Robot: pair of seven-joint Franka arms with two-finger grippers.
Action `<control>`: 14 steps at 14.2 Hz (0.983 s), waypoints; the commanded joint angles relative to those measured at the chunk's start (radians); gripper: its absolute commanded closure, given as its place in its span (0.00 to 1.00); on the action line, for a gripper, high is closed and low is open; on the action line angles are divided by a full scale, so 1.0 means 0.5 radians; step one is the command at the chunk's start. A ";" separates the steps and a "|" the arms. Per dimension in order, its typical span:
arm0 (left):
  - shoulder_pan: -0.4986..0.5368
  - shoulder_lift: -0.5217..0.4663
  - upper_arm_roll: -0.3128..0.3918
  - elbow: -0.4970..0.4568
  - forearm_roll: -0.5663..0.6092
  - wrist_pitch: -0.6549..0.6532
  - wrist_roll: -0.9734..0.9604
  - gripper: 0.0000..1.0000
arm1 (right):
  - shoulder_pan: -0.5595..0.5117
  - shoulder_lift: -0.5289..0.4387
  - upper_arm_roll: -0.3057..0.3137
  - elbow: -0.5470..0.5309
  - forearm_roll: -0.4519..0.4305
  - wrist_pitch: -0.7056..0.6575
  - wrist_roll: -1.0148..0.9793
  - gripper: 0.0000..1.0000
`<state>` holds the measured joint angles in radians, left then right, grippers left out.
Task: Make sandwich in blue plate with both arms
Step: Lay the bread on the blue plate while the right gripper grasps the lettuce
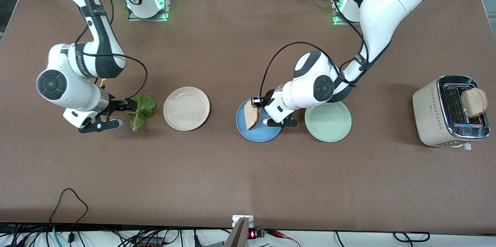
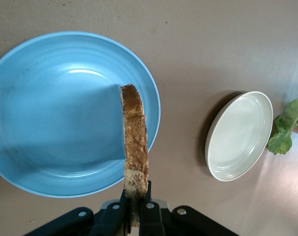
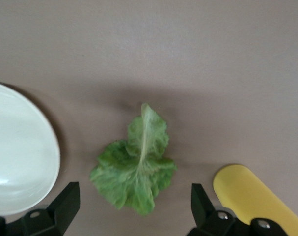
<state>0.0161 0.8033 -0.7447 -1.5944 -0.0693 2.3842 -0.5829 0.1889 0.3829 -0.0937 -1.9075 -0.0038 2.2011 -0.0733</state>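
My left gripper (image 1: pixel 261 113) is shut on a toasted bread slice (image 1: pixel 252 116) and holds it on edge over the blue plate (image 1: pixel 248 133). In the left wrist view the slice (image 2: pixel 134 132) stands between the gripper's (image 2: pixel 137 204) fingers, above the rim of the blue plate (image 2: pixel 50 118), which holds nothing else. My right gripper (image 1: pixel 124 114) is open well above the table, beside a ruffled green lettuce leaf (image 1: pixel 142 111). In the right wrist view the leaf (image 3: pixel 136 167) lies flat in front of the open gripper (image 3: pixel 133 191). A second bread slice (image 1: pixel 473 102) sticks out of the toaster (image 1: pixel 434 111).
A cream-white plate (image 1: pixel 186 108) sits between the lettuce and the blue plate. A pale mint-green plate (image 1: pixel 328 121) sits beside the blue plate toward the left arm's end. A yellow object (image 3: pixel 252 196) lies near the right gripper.
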 commanded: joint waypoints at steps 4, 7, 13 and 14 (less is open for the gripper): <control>0.014 0.038 0.032 0.053 -0.021 -0.001 0.028 0.00 | -0.013 0.118 -0.003 -0.195 -0.020 0.411 0.122 0.00; 0.020 0.038 0.090 0.047 -0.018 -0.004 0.031 0.00 | -0.013 0.182 -0.009 -0.192 -0.008 0.500 0.125 0.00; 0.154 -0.044 0.198 0.014 -0.012 -0.080 0.067 0.00 | -0.007 0.342 -0.009 -0.189 -0.008 0.666 0.233 0.02; 0.216 -0.100 0.195 0.026 -0.003 -0.181 0.070 0.00 | -0.007 0.342 -0.009 -0.189 -0.011 0.666 0.230 0.16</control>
<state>0.0658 0.8083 -0.6405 -1.5867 -0.0690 2.3747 -0.5705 0.1853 0.5547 -0.0988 -2.0005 -0.0034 2.5226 0.0278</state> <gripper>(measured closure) 0.000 0.018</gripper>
